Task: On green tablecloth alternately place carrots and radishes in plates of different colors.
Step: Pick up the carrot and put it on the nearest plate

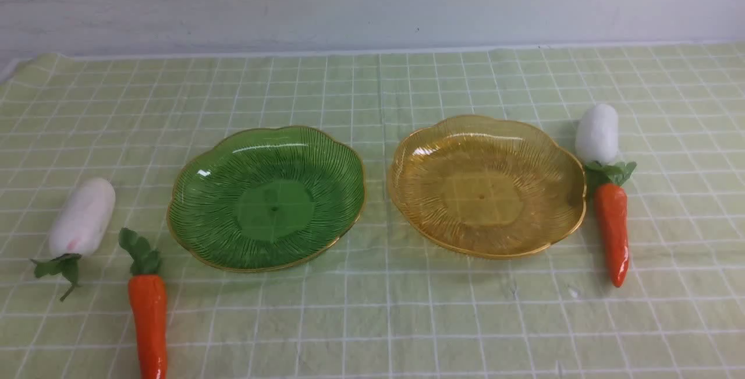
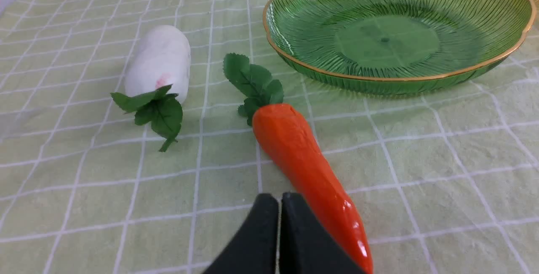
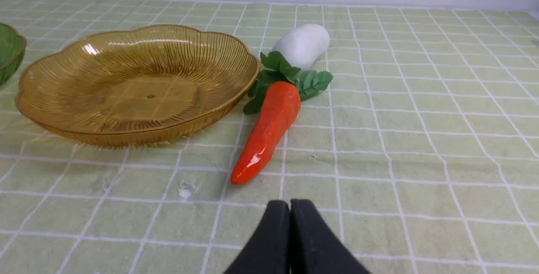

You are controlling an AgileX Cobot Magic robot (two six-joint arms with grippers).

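Showed nothing placed: green plate [image 1: 266, 198], amber plate [image 1: 486, 187] empty on green tablecloth [image 1: 372, 321]. Found left carrot [image 1: 148, 321], left radish [image 1: 82, 218] beside green plate; right carrot [image 1: 612, 227], right radish [image 1: 597, 133] beside amber. Saw left gripper [image 2: 279, 198], right gripper [image 3: 290, 204] pinched closed, empty.

The pale, white-gridded green tablecloth [image 1: 372, 321] carries two empty ribbed plates side by side, not touching: green plate [image 1: 266, 198] left, amber plate [image 1: 486, 186] right. At far left lies the left radish [image 1: 82, 218], leaves pointing near, with the left carrot [image 1: 148, 321] beside it, tip pointing near. Right of the amber plate, the right radish [image 1: 597, 133] lies just beyond the right carrot [image 1: 612, 233], their leaves meeting.
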